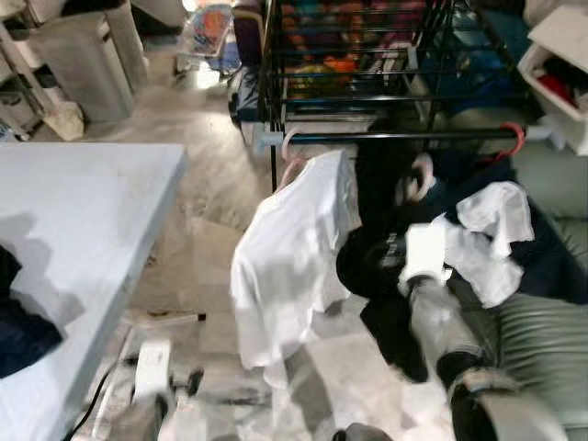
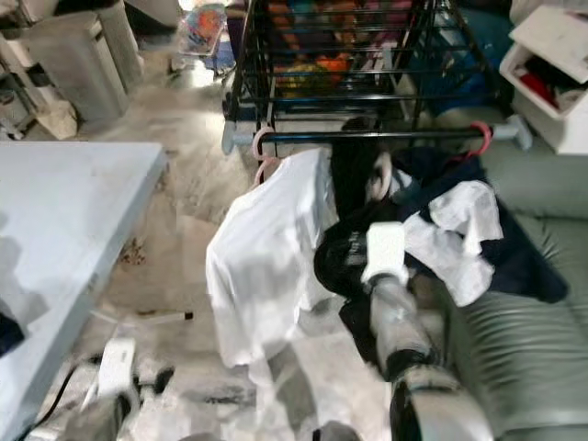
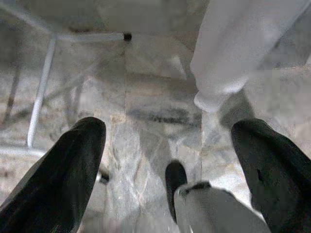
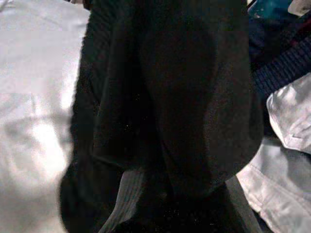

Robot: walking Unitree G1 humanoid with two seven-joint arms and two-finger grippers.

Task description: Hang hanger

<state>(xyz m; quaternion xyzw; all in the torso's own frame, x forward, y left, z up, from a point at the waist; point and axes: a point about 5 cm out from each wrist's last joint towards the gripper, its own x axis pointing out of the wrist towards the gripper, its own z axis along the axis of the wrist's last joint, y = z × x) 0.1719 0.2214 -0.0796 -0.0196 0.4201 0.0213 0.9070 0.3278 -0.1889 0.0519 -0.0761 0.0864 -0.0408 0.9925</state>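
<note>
A black rail (image 1: 395, 137) runs across the clothes rack. From it hangs a white shirt (image 1: 285, 266) on a pink hanger (image 1: 292, 152). Just right of the shirt a black garment (image 1: 381, 230) bunches up under the rail, and a pale hanger part (image 1: 421, 176) pokes out near its top. My right arm (image 1: 432, 312) reaches up into this garment, whose dark cloth (image 4: 170, 97) hides the gripper's fingers. My left gripper (image 3: 170, 160) hangs low over the marble floor, open, with nothing between its fingers.
A red hanger (image 1: 516, 140) hooks the rail's right end. White cloth (image 1: 491, 230) and dark clothes lie on the grey sofa (image 1: 542, 322). A pale blue table (image 1: 73, 230) with a dark garment (image 1: 18, 322) stands left. A wire shelf (image 1: 367, 46) stands behind the rail.
</note>
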